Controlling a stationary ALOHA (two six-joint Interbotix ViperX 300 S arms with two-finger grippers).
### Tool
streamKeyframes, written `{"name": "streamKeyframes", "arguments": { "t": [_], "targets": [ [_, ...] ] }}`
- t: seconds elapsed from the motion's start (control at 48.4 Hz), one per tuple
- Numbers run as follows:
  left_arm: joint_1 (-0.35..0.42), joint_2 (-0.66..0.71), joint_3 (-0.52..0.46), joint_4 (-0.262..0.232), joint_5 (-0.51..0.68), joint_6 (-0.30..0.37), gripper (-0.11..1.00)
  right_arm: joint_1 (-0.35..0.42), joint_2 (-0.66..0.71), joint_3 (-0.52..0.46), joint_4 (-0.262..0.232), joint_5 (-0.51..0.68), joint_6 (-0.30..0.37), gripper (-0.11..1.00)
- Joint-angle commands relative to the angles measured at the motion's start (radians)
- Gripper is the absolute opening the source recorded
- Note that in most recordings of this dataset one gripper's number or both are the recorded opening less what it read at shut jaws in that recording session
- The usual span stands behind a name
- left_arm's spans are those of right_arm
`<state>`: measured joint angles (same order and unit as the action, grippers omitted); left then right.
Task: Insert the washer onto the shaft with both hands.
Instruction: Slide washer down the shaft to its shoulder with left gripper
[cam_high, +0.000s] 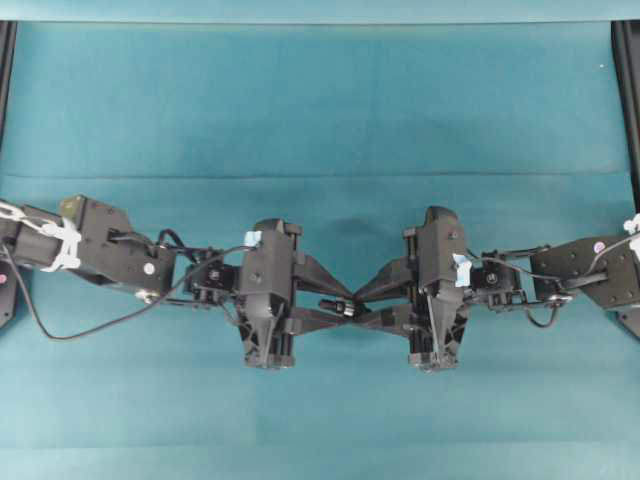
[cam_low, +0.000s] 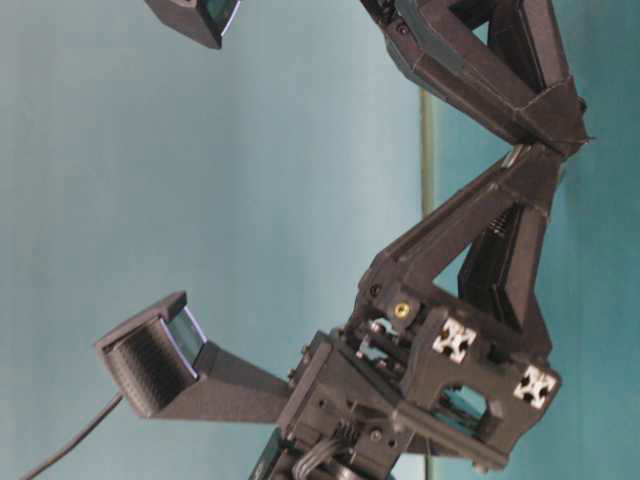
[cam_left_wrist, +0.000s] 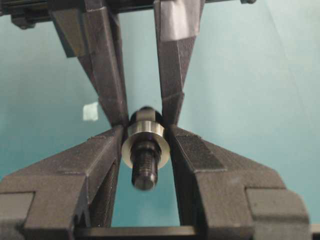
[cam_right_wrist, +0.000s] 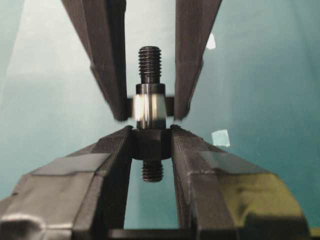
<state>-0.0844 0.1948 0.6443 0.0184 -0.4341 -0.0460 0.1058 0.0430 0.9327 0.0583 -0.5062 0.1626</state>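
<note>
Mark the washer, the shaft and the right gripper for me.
washer (cam_left_wrist: 146, 142): left wrist view, its bright flat face.
shaft (cam_right_wrist: 150, 62): right wrist view, the threaded far end.
right gripper (cam_right_wrist: 150, 142): right wrist view, between the fingertips clamping the shaft.

Two black tools meeting tip to tip against a teal background.
The lower tool (cam_low: 540, 185) reaches up; the upper tool (cam_low: 560, 125) angles down; their fingertips touch.

Shiny silver washer (cam_left_wrist: 146, 143) on a dark grey shaft (cam_right_wrist: 150, 112) (thread black), matte black end effectors, teal cloth (cam_high: 320, 100).
</note>
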Motion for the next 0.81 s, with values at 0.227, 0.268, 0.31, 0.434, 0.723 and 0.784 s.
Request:
{"name": "streamKeyframes", "arguments": {
  "t": [0.227,0.268,0.31,0.434,0.723,0.784],
  "targets": [
    [-0.003,-0.003,-0.028,0.000,0.038,-0.002,0.37,-0.005,-0.006,-0.017,0.000,-0.012,0.000,0.00],
    [-0.003,-0.003,-0.028,0.000,0.049,-0.002,0.37,-0.003,-0.008,-0.018,0.000,-0.012,0.000,0.00],
    [-0.003,-0.005,-0.028,0.000,0.058,-0.002,0.37,-0.003,-0.008,-0.018,0.000,-0.012,0.000,0.00],
    [-0.003,-0.008,-0.035,0.000,0.067,-0.002,0.37,-0.003,-0.008,-0.018,0.000,-0.012,0.000,0.00],
    [-0.003,0.000,-0.064,0.002,0.071,-0.002,0.37,-0.005,-0.008,-0.018,-0.002,-0.012,0.000,0.00],
    [-0.003,-0.003,-0.063,0.000,0.072,-0.002,0.37,-0.005,-0.008,-0.017,-0.002,-0.012,0.000,0.00]
  ]
}}
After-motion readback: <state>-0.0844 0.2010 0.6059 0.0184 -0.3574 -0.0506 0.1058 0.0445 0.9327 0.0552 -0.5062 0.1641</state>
